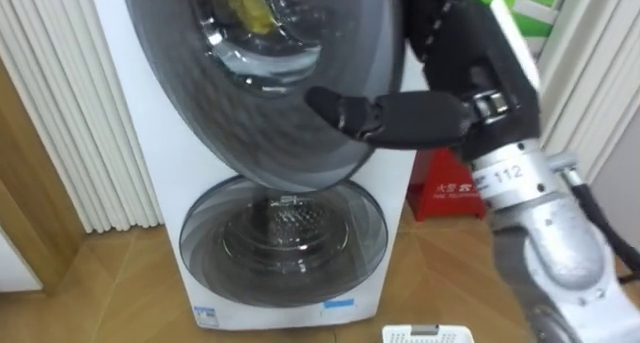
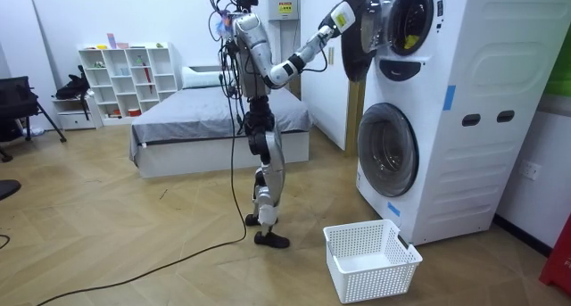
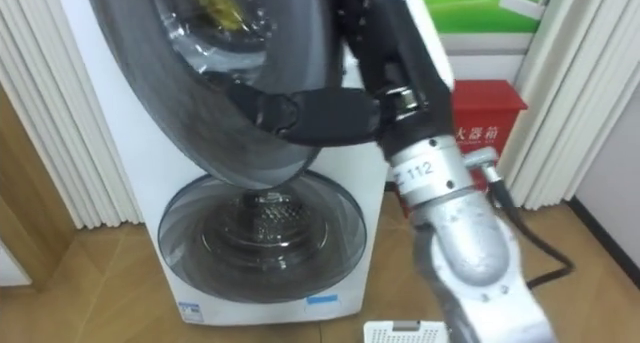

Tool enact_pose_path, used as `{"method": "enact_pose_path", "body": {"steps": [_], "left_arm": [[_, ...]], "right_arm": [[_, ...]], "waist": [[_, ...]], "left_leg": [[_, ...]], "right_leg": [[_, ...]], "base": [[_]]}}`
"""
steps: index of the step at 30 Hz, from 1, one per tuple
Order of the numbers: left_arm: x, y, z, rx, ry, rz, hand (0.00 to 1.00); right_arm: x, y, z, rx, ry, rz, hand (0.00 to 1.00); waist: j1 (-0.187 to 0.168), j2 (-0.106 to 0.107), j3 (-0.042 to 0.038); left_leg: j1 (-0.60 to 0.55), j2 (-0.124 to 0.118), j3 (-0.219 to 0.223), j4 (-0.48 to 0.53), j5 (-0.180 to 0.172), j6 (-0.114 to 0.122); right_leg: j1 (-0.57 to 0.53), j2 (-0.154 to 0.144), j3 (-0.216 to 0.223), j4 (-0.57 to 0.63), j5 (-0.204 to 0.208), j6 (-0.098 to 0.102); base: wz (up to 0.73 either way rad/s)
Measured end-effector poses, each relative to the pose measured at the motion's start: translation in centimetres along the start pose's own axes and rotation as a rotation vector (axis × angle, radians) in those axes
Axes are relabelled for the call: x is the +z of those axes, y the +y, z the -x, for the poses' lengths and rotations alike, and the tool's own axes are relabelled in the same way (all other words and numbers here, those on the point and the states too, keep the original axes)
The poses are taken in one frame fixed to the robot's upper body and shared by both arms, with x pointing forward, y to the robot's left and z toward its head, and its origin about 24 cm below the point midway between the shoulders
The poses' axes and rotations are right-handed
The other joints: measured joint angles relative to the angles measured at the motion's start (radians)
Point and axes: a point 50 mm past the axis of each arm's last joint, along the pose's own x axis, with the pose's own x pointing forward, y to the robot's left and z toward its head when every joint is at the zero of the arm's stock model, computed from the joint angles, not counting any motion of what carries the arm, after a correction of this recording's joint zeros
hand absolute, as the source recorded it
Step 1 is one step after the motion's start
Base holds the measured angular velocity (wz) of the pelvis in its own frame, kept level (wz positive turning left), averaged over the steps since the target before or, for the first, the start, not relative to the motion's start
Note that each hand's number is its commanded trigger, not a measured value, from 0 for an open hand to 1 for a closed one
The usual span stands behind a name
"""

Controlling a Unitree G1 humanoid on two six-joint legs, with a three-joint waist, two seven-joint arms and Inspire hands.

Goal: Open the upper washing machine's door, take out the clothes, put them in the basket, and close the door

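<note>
A white stacked washing machine (image 2: 464,110) stands in front of me. Its upper round door (image 1: 270,73) hangs partly open, seen also in the room view (image 2: 357,34). A yellow cloth (image 1: 250,11) lies in the upper drum and shows through the door glass; the room view shows the yellow cloth (image 2: 409,43) in the open drum mouth. My right hand (image 1: 400,118) reaches in from the right and is at the door's right edge, fingers pointing up and thumb pointing left across the door. In the room view I stand upright with my right hand (image 2: 339,19) raised to the door.
The lower round door (image 1: 283,243) is closed. A white laundry basket (image 2: 370,257) sits on the wooden floor by the machine's foot. A red box (image 3: 485,113) stands at the right by the wall. White curtains (image 1: 60,113) hang at the left. A bed (image 2: 214,119) is behind me.
</note>
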Motion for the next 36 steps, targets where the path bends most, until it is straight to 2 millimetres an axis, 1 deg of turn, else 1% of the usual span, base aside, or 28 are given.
{"method": "enact_pose_path", "body": {"steps": [2, 3, 5, 6, 8, 9, 11, 12, 14, 15, 17, 18, 20, 22, 27, 29, 33, 34, 36], "left_arm": [[0.2, -0.2, 0.0, -0.007, -0.007, 0.006, 0.0], [0.2, -0.3, 0.0, -0.008, -0.007, 0.006, 0.0], [0.4, -0.4, 0.0, -0.014, -0.012, 0.003, 0.0], [0.5, -0.5, 0.0, -0.017, -0.015, -0.001, 0.0], [0.6, -0.8, 0.1, -0.025, -0.017, 0.001, 0.0], [0.7, -0.8, 0.1, -0.026, -0.018, 0.001, 0.0], [1.2, -0.8, 0.0, -0.025, -0.029, 0.004, 0.0], [1.3, -0.8, 0.0, -0.025, -0.032, 0.005, 0.0], [1.4, -0.8, 0.0, -0.025, -0.035, 0.006, 0.0], [1.4, -0.8, 0.0, -0.025, -0.034, 0.006, 0.0], [1.4, -0.8, 0.0, -0.025, -0.035, 0.006, 0.0], [1.5, -0.8, 0.0, -0.025, -0.036, 0.006, 0.0], [1.5, -0.8, 0.0, -0.025, -0.036, 0.007, 0.0], [1.6, -0.8, 0.0, -0.024, -0.037, 0.009, 0.0], [1.7, -0.8, 0.0, -0.023, -0.041, 0.01, 0.0], [1.9, -0.7, 0.0, -0.015, -0.046, 0.013, 0.0], [2.4, -0.6, -0.1, -0.001, -0.059, 0.017, 0.0], [2.4, -0.6, -0.1, -0.002, -0.059, 0.021, 0.0], [2.3, -0.7, -0.1, -0.003, -0.057, 0.022, 0.0]], "right_arm": [[-0.4, 1.4, 0.2, 0.048, 0.0, -0.079, 0.0], [-0.6, 1.8, 0.3, 0.07, 0.007, -0.102, 0.0], [-1.2, 3.6, 0.5, 0.165, 0.036, -0.189, 0.0], [-1.1, 4.0, 0.6, 0.186, 0.031, -0.214, 0.0], [-1.0, 5.3, 0.7, 0.269, 0.028, -0.278, 0.0], [-1.0, 5.5, 0.8, 0.284, 0.028, -0.289, 0.0], [-1.1, 6.4, 0.9, 0.339, 0.034, -0.332, 0.0], [-1.1, 6.6, 0.9, 0.352, 0.035, -0.338, 0.0], [-2.1, 7.6, 1.3, 0.418, 0.109, -0.349, 0.0], [-2.6, 7.8, 1.4, 0.433, 0.14, -0.351, 0.0], [-4.2, 8.8, 2.2, 0.488, 0.253, -0.352, 0.0], [-4.4, 9.0, 2.3, 0.501, 0.269, -0.351, 0.0], [-4.5, 9.3, 2.4, 0.529, 0.281, -0.348, 0.0], [-4.4, 9.3, 2.4, 0.536, 0.279, -0.347, 0.0], [-4.5, 9.3, 2.5, 0.547, 0.285, -0.332, 0.0], [-4.5, 9.3, 2.5, 0.546, 0.285, -0.331, 0.0], [-4.5, 9.3, 2.5, 0.544, 0.285, -0.33, 0.0], [-4.5, 9.3, 2.5, 0.54, 0.286, -0.33, 0.0], [-4.5, 9.1, 2.5, 0.529, 0.288, -0.327, 0.0]], "waist": [[0.002, 0.002, -0.0007], [0.003, 0.002, -0.0008], [0.017, 0.004, -0.0009], [0.021, 0.005, -0.0014], [0.036, 0.012, -0.0055], [0.039, 0.014, -0.0064], [0.06, 0.015, -0.0069], [0.064, 0.015, -0.0069], [0.086, 0.015, -0.0061], [0.089, 0.014, -0.0058], [0.092, 0.01, -0.0045], [0.094, 0.009, -0.0048], [0.107, 0.007, -0.0029], [0.109, 0.007, -0.0033], [0.11, 0.008, -0.0021], [0.11, 0.007, -0.0004], [0.11, 0.005, 0.0047], [0.11, 0.004, 0.0071], [0.11, 0.002, 0.0087]], "left_leg": [[-0.007, 0.002, 0.008, 0.007, 0.004, -0.007], [-0.008, 0.003, 0.008, 0.007, 0.005, -0.008], [-0.015, 0.004, 0.007, 0.012, 0.006, -0.01], [-0.017, 0.005, 0.007, 0.014, 0.006, -0.01], [-0.02, 0.005, 0.007, 0.015, 0.007, -0.011], [-0.02, 0.005, 0.007, 0.015, 0.008, -0.012], [-0.02, 0.005, 0.007, 0.013, 0.01, -0.015], [-0.02, 0.005, 0.007, 0.012, 0.011, -0.018], [-0.02, 0.005, 0.008, 0.011, 0.012, -0.019], [-0.02, 0.005, 0.008, 0.011, 0.012, -0.019], [-0.03, 0.005, 0.008, 0.011, 0.012, -0.019], [-0.036, 0.004, 0.008, 0.011, 0.012, -0.019], [-0.047, 0.003, 0.008, 0.011, 0.011, -0.019], [-0.053, 0.002, 0.007, 0.012, 0.01, -0.017], [-0.053, 0.001, 0.007, 0.01, 0.008, -0.013], [-0.051, 0.001, 0.007, 0.005, 0.008, -0.013], [-0.048, 0.0, 0.007, -0.006, 0.008, -0.013], [-0.049, 0.0, 0.005, -0.005, 0.008, -0.013], [-0.049, -0.006, 0.003, -0.005, 0.008, -0.013]], "right_leg": [[-0.007, 0.002, 0.0, 0.0, 0.006, -0.01], [-0.008, 0.002, 0.0, 0.0, 0.006, -0.01], [-0.011, 0.004, -0.003, 0.0, 0.005, -0.012], [-0.012, 0.004, -0.003, 0.0, 0.005, -0.012], [-0.011, 0.004, -0.007, 0.0, 0.005, -0.014], [-0.01, 0.004, -0.009, 0.0, 0.005, -0.014], [-0.008, 0.004, -0.013, 0.0, 0.003, -0.014], [-0.007, 0.004, -0.013, 0.0, 0.002, -0.014], [-0.008, 0.004, -0.015, 0.0, 0.001, -0.012], [-0.007, 0.003, -0.016, 0.0, 0.001, -0.012], [-0.013, 0.0, -0.028, 0.0, 0.0, -0.008], [-0.019, 0.0, -0.029, 0.0, 0.001, -0.007], [-0.028, -0.002, -0.029, -0.003, 0.005, -0.006], [-0.03, -0.005, -0.036, -0.005, 0.008, -0.009], [-0.03, -0.01, -0.039, -0.005, 0.007, -0.009], [-0.029, -0.015, -0.051, -0.005, 0.007, -0.008], [-0.027, -0.014, -0.053, -0.013, 0.008, -0.006], [-0.025, -0.014, -0.054, -0.017, 0.008, -0.005], [-0.024, -0.014, -0.054, -0.019, 0.008, -0.003]], "base": [[0.0], [0.0], [0.04], [0.0], [0.06], [0.16], [0.21], [0.19], [0.1], [0.08], [0.16], [0.09], [0.0], [0.09], [0.02], [0.0], [0.0], [0.0], [0.0]]}}
